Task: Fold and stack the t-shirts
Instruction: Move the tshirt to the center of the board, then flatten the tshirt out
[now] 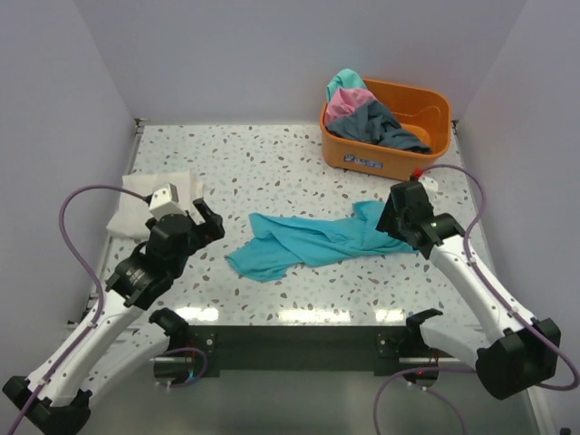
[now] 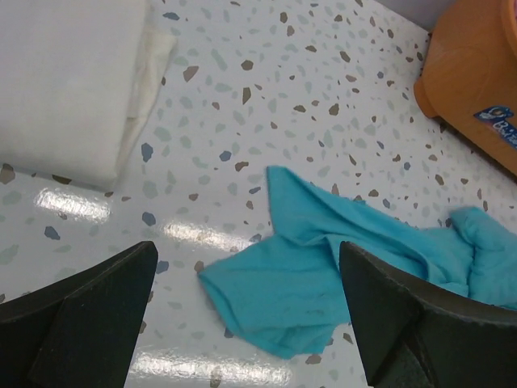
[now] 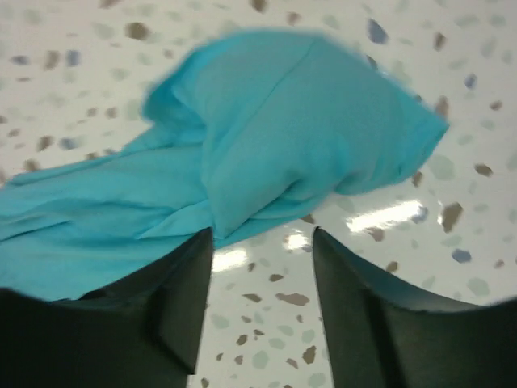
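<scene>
A teal t-shirt (image 1: pixel 313 242) lies crumpled in a long strip across the middle of the speckled table; it shows in the left wrist view (image 2: pixel 323 275) and the right wrist view (image 3: pixel 266 153). A folded cream-white t-shirt (image 1: pixel 149 201) lies at the left edge, also in the left wrist view (image 2: pixel 65 81). Pink (image 1: pixel 348 102), dark grey (image 1: pixel 381 125) and a second teal shirt (image 1: pixel 344 82) are heaped in the orange tub. My left gripper (image 1: pixel 207 220) is open and empty, left of the teal shirt. My right gripper (image 1: pixel 388 217) is open at the shirt's right end, holding nothing.
The orange plastic tub (image 1: pixel 426 107) stands at the back right corner, also seen in the left wrist view (image 2: pixel 477 73). White walls close in the table on three sides. The table's near edge (image 1: pixel 290 317) runs just past the teal shirt.
</scene>
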`<act>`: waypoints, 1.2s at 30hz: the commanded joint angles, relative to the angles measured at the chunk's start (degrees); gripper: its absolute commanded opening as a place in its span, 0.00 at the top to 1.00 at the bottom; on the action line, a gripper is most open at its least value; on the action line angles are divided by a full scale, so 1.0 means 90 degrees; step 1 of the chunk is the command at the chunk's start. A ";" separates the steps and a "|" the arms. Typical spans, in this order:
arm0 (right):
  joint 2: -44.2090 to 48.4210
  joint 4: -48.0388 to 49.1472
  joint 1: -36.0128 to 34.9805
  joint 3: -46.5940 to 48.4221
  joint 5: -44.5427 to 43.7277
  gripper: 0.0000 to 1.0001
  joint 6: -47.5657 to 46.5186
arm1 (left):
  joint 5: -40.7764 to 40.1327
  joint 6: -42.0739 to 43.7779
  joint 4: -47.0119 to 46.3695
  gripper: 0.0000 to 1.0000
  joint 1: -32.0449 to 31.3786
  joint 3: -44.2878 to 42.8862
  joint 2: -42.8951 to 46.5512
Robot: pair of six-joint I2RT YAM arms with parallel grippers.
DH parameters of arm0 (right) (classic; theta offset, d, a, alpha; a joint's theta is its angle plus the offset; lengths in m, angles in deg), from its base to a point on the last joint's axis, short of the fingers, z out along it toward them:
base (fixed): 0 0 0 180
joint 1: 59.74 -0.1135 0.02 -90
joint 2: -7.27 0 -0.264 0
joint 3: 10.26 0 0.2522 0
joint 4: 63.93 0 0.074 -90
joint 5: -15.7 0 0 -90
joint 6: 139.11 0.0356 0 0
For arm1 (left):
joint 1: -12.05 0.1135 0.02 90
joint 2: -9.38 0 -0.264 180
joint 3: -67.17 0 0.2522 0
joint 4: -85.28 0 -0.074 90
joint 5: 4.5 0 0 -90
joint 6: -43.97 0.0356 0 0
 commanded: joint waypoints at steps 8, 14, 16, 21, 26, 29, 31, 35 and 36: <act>-0.0309 -0.0676 0.0135 -0.0450 -0.1436 0.01 0.0637 | 0.2573 -0.0009 -0.0842 0.00 0.0014 0.1158 -0.0762; 0.0551 -0.0218 0.0135 -0.1357 -0.0450 0.01 0.0617 | 0.2839 -0.0254 -0.1232 0.00 0.0004 0.2115 -0.0958; 0.0844 -0.0227 0.0135 -0.1486 -0.0507 0.01 0.0666 | 0.2927 -0.0254 -0.1631 0.00 0.0004 0.2243 -0.1103; 0.1167 -0.0384 0.0126 -0.1516 -0.0879 0.01 0.0872 | 0.3065 -0.0234 -0.2560 0.00 0.0004 0.2439 -0.1835; 0.0924 -0.0072 0.0126 -0.1388 -0.0295 0.01 0.0376 | 0.2869 -0.0157 -0.3283 0.03 0.0004 0.2186 -0.2695; 0.0564 0.0425 0.0135 -0.1165 -0.0215 0.01 -0.0034 | 0.2627 -0.0088 -0.3518 0.10 0.0004 0.2020 -0.3096; 0.0232 0.0699 0.0135 -0.0931 -0.0244 0.01 -0.0182 | 0.2508 -0.0029 -0.3547 0.21 0.0004 0.1893 -0.3455; -0.0832 0.1050 0.0135 -0.0014 -0.0498 0.02 -0.0591 | 0.2732 0.0137 -0.3772 0.58 0.0004 0.1736 -0.3936; -0.1260 0.1187 0.0135 0.0095 -0.0517 0.02 -0.0680 | 0.2771 0.0137 -0.3811 0.69 -0.0006 0.1746 -0.3975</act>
